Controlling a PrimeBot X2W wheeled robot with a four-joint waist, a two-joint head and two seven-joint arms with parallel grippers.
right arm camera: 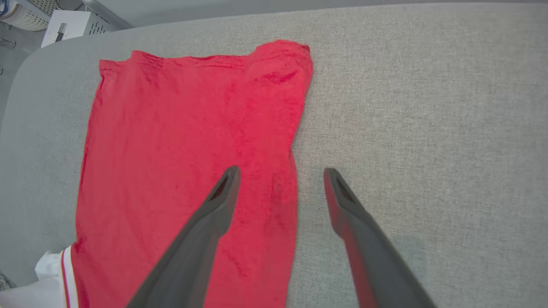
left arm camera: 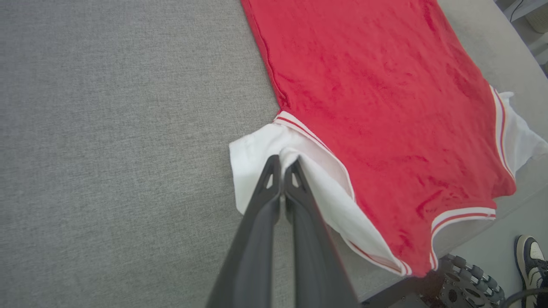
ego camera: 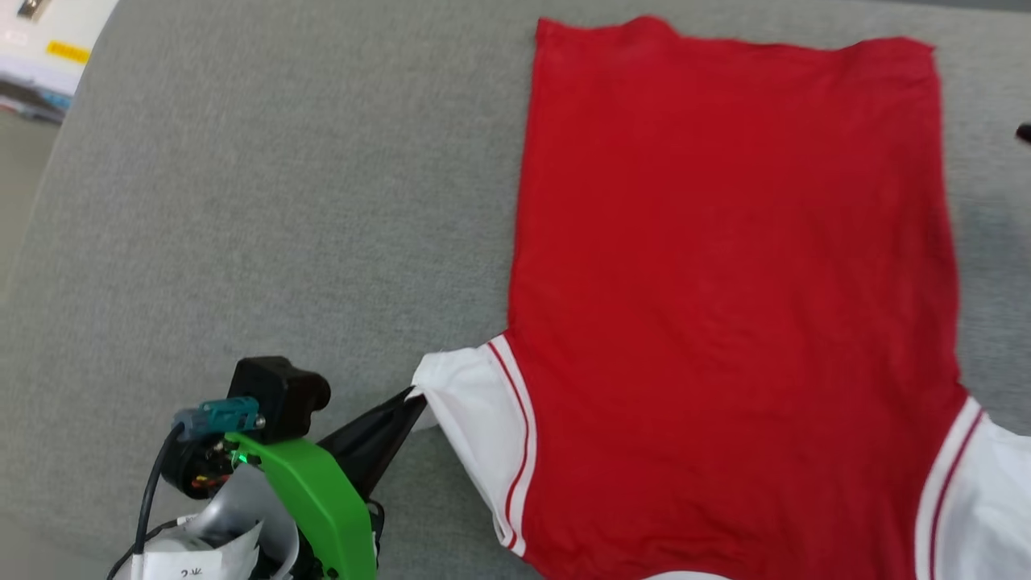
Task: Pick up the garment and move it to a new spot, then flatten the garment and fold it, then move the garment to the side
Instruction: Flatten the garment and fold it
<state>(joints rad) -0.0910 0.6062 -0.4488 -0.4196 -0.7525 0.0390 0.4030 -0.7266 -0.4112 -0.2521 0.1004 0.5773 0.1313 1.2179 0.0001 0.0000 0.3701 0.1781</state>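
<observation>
The garment (ego camera: 725,282) lies spread flat on the grey table (ego camera: 282,201), plain red side up, with its hem at the far end and its white sleeves at the near end. My left gripper (left arm camera: 282,160) is shut on the edge of the left white sleeve (left arm camera: 252,149); in the head view its dark tip (ego camera: 412,399) meets that sleeve (ego camera: 467,419). My right gripper (right arm camera: 280,171) hangs open over the garment's (right arm camera: 192,128) right side edge, one finger above red cloth and the other above bare table. No lettering is visible on the garment.
The table's near edge (left arm camera: 479,231) runs just past the collar end of the garment (left arm camera: 376,85). Beyond it are the robot's wheeled base (left arm camera: 466,282) and a person's shoe (left arm camera: 531,256). White boxes (right arm camera: 68,25) stand off the far left corner.
</observation>
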